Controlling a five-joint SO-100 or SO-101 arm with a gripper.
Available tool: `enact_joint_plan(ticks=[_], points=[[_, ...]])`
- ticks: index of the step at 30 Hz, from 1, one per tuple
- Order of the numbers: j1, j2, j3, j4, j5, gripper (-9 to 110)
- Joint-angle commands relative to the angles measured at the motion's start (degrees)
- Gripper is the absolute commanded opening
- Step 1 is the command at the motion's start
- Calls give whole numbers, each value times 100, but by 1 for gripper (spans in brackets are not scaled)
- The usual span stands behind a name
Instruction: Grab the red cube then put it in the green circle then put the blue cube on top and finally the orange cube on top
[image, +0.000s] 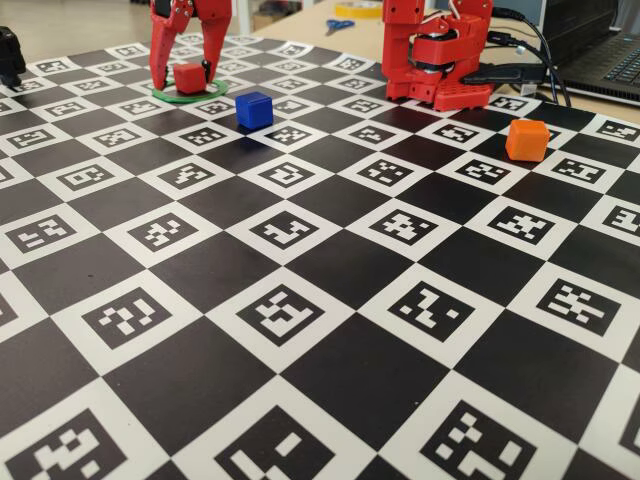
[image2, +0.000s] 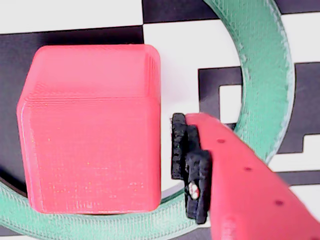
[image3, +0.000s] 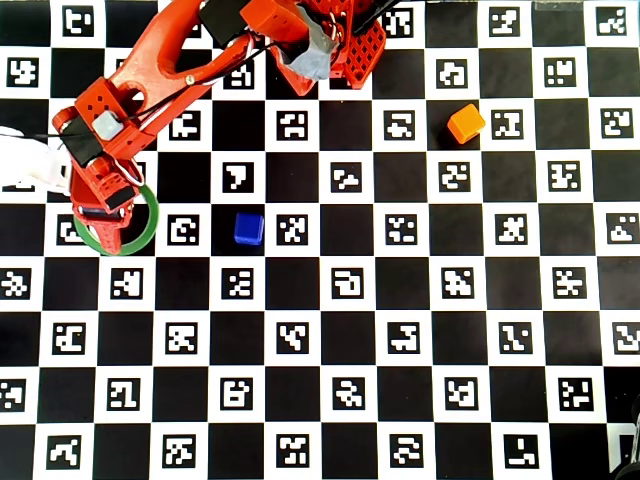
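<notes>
Fixed view: the red cube (image: 189, 77) sits inside the green circle (image: 190, 96), between the spread, released gripper (image: 184, 80) fingers. Blue cube (image: 253, 109) nearby; orange cube (image: 526, 139) well apart.

Wrist view: a padded finger (image2: 192, 165) stands just clear of the cube (image2: 92, 130); the ring (image2: 265, 80) is cut off.

Overhead view: the arm hides the cube.

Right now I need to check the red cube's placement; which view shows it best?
The wrist view: the red cube fills the frame inside the green circle. The fixed view shows it small between the gripper fingers; overhead, the arm hides it.
</notes>
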Motion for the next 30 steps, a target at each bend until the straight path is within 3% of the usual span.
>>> enact_joint_plan(ticks=[1, 19, 30], points=[[79, 589, -88, 62, 35, 39], [-176, 2382, -141, 1099, 536, 39], [-1002, 3577, 114, 2109, 1538, 39]])
